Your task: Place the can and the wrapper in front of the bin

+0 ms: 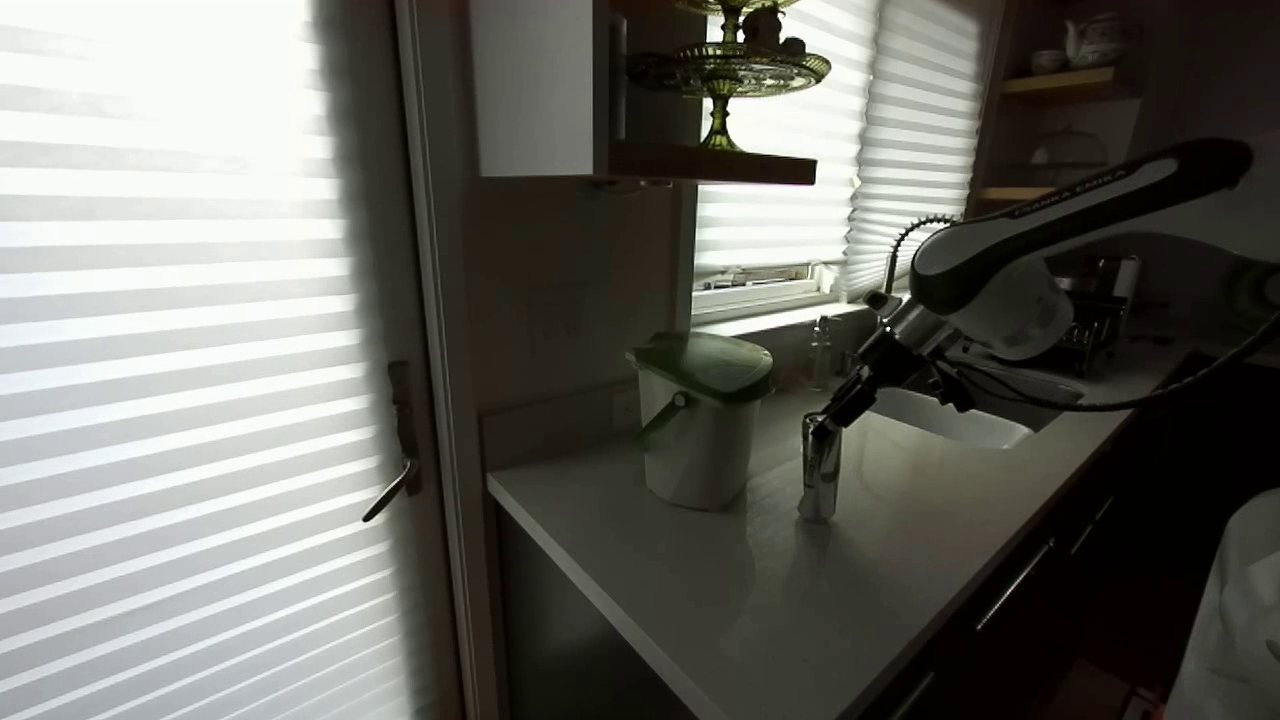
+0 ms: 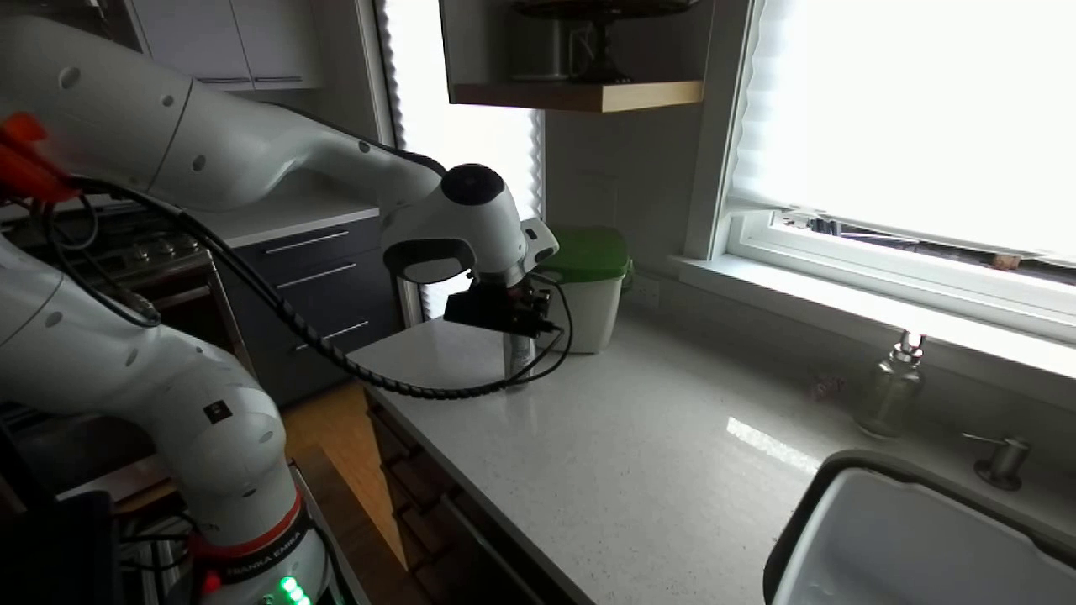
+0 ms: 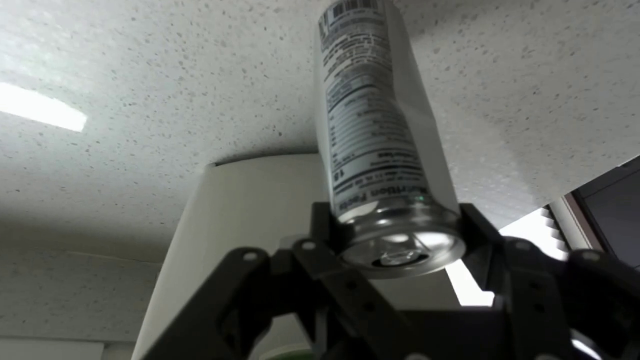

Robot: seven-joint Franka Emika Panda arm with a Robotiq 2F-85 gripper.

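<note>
So, the bin [image 1: 697, 440] has its green lid [image 1: 712, 362] down, which hides whatever's inside. Farther along the counter [image 2: 639, 470] there's a pump bottle [image 2: 891, 386] (clear glass, too dim to make out the contents), and the wrapper [image 2: 828, 386] looks to be the small reddish scrap near it, though it's pretty faint. Part of the sink [image 2: 933, 538] shows too, pale inside with a dark rim. As for the gripper [image 3: 397, 224], its fingers [image 3: 320, 222] are spread just wide enough to fit the can [image 3: 372, 125] between them, clamped on both sides near its top. Can's close to upright, just beside the bin with a strip of counter between them. Its base is touching down, but can't tell if there's anything in it.
</note>
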